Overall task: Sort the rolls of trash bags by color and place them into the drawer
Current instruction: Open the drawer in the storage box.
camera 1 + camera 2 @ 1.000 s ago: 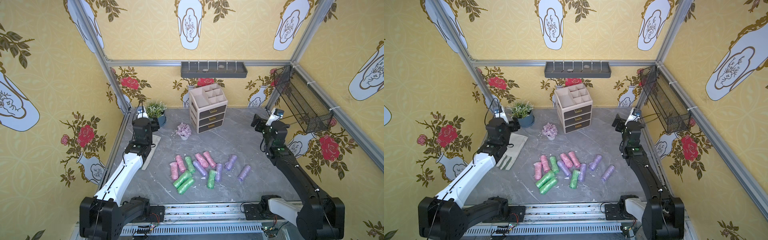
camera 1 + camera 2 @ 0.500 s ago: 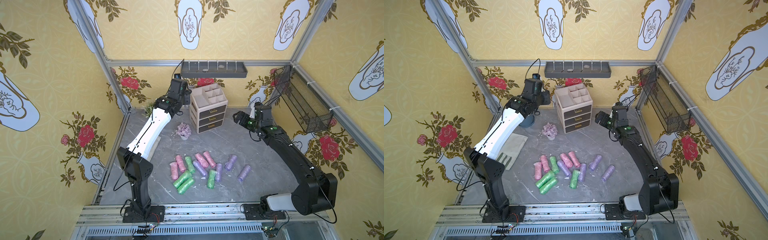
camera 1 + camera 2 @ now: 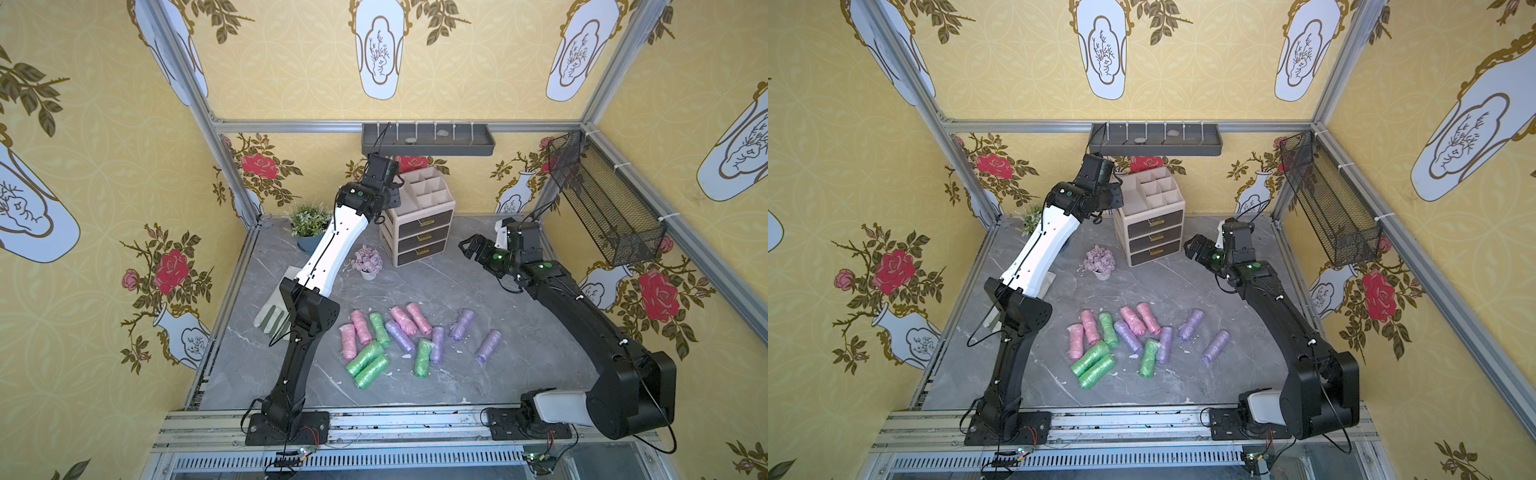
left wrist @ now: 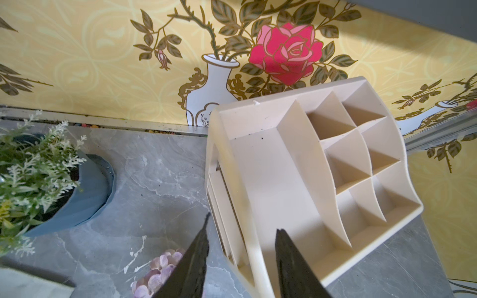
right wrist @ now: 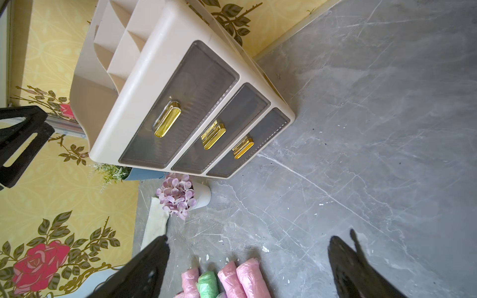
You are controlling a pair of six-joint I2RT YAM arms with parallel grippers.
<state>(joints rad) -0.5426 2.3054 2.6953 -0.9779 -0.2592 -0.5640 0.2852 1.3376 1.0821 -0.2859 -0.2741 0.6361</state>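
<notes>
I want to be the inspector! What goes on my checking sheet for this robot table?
Surface: grey marble table, white scuffs.
Job's things: twelve rolls of trash bags, pink, green, purple, mixed and loose; drawer unit, all three drawers shut.
Clutter: green plant, lilac flower pot, glove.
Grippers: left gripper fingers apart at the unit's top edge; right gripper open, empty, facing the drawers.
Cables: black cables along both arms, clear of rolls.
Surroundings: flowered walls, grey shelf, mesh basket.
</notes>
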